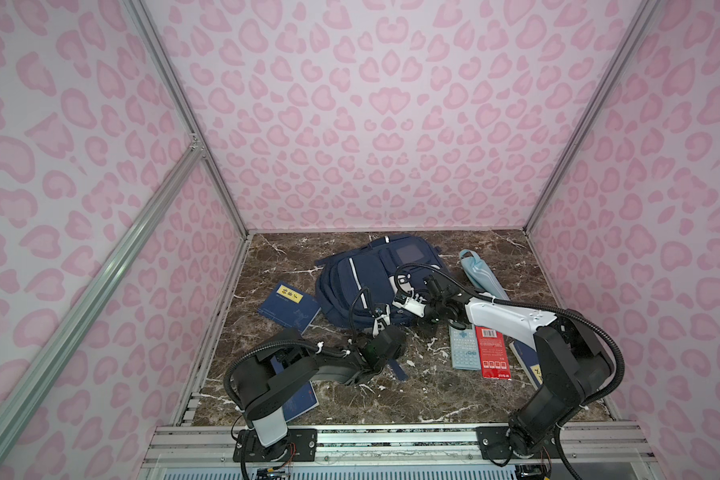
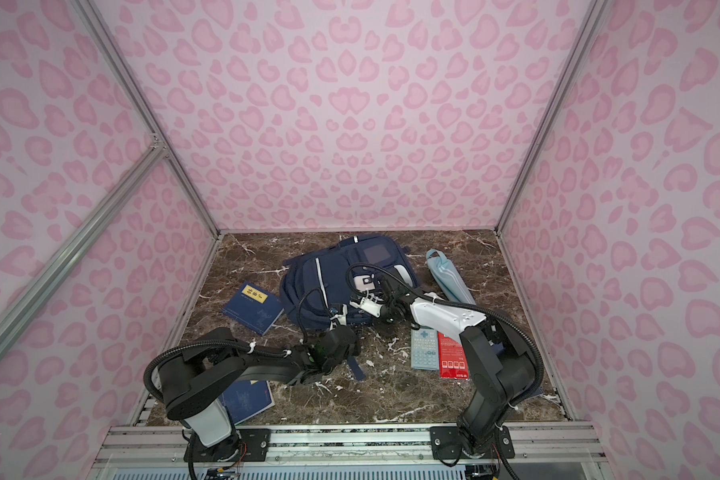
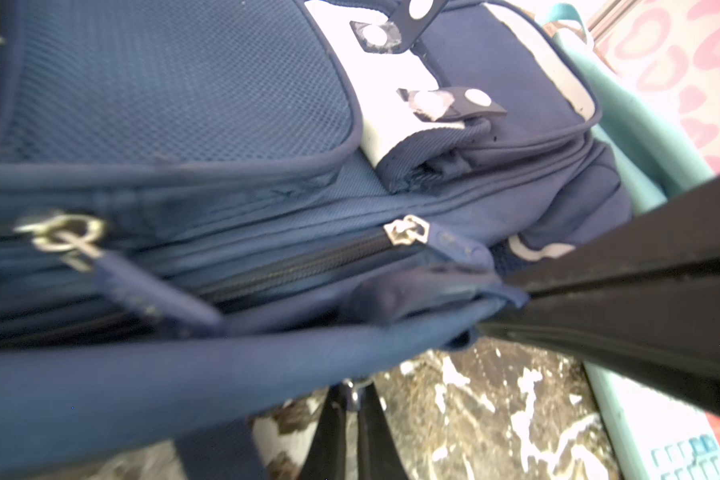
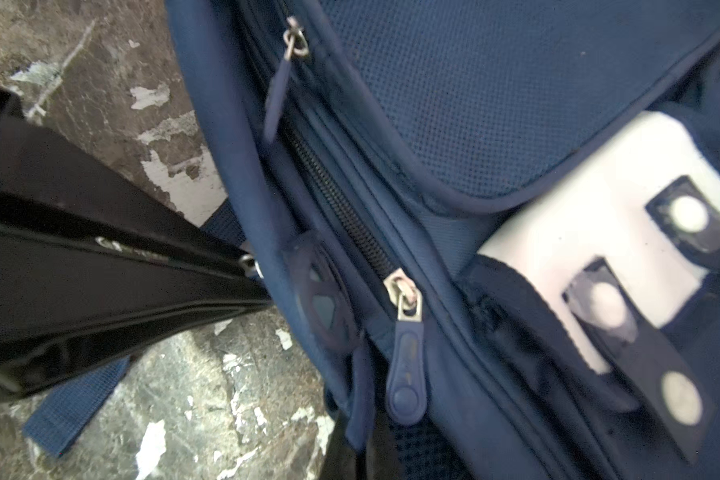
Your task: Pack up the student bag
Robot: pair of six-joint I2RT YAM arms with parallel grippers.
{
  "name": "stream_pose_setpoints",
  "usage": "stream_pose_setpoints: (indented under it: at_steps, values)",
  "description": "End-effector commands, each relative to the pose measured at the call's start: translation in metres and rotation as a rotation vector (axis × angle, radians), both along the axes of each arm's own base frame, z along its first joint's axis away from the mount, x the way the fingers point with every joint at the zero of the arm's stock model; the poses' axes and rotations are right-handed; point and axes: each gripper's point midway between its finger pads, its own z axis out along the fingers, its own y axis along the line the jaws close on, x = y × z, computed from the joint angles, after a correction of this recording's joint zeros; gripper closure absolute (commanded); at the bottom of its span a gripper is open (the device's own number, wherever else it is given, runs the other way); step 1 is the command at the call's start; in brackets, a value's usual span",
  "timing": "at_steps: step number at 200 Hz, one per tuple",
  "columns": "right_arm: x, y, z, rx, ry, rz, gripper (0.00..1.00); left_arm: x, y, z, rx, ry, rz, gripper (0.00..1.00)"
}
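Left gripper [image 3: 352,388] pinched on a metal zip piece at the near edge of the student bag [image 1: 350,282], right gripper [image 3: 510,297] clamped on its fabric beside; bag flat on the table [image 1: 416,395] beyond both; blue book [image 1: 288,307] to its left, yellow label unreadable; red pack [image 1: 492,353] to its right, barcode

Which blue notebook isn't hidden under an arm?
The blue notebook left of the student bag, fully in view; the other two lie partly beneath arms.

Three walls [image 1: 391,124] papered white with pink leopard-like blotches. Bare aluminium posts [image 1: 175,91] in the corners. Worktop [image 1: 391,395] dark brown marble, white-veined. Aluminium rail [image 1: 391,436] along the near edge.
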Motion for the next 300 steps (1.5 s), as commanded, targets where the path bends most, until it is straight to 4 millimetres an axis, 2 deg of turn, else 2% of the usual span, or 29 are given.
stream_pose_setpoints:
  at_steps: [1, 32, 63, 99, 117, 127, 156, 179, 201, 225, 237, 251, 263, 300]
  values:
    - [0.000, -0.003, -0.002, -0.014, 0.010, -0.001, 1.00, -0.005, 0.008, -0.002, 0.039, 0.015, -0.021, 0.97]
    - [0.002, -0.007, 0.002, -0.007, 0.004, -0.015, 1.00, -0.007, 0.019, -0.002, 0.042, 0.016, -0.041, 0.97]
    - [0.006, -0.012, 0.001, -0.032, -0.006, -0.024, 1.00, -0.011, 0.019, 0.001, 0.057, 0.033, -0.102, 0.97]
    - [0.008, -0.030, -0.003, -0.074, -0.024, -0.036, 1.00, -0.009, 0.029, 0.010, 0.107, 0.006, -0.176, 0.97]
    - [0.014, -0.037, -0.001, -0.078, -0.045, -0.051, 1.00, -0.015, 0.019, 0.021, 0.070, -0.004, -0.300, 0.97]
    - [0.015, -0.029, 0.006, -0.050, -0.066, -0.039, 0.91, -0.023, 0.010, 0.026, 0.055, -0.007, -0.379, 0.97]
    - [0.003, 0.005, 0.042, 0.115, -0.219, 0.040, 0.51, -0.036, -0.008, 0.030, 0.004, 0.017, -0.492, 0.97]
    - [-0.014, 0.022, 0.064, 0.255, -0.343, 0.090, 0.44, -0.039, -0.015, 0.035, -0.027, 0.025, -0.523, 0.97]
    - [-0.024, 0.031, 0.059, 0.238, -0.435, 0.158, 0.45, -0.037, -0.017, 0.042, -0.028, 0.022, -0.523, 0.97]
    - [-0.032, 0.037, 0.043, 0.205, -0.401, 0.220, 0.51, -0.039, -0.019, 0.055, -0.059, 0.009, -0.534, 0.97]
    - [-0.032, 0.035, 0.034, 0.172, -0.387, 0.220, 0.64, -0.038, -0.016, 0.058, -0.055, 0.004, -0.526, 0.97]
    - [-0.030, 0.032, 0.025, 0.136, -0.374, 0.218, 0.86, -0.038, -0.010, 0.059, -0.049, 0.001, -0.511, 0.97]
    - [-0.029, 0.029, 0.021, 0.115, -0.362, 0.219, 1.00, -0.036, -0.003, 0.058, -0.052, 0.005, -0.494, 0.97]
    - [-0.029, 0.024, 0.015, 0.083, -0.359, 0.218, 1.00, -0.028, 0.029, 0.050, 0.030, 0.026, -0.392, 0.97]
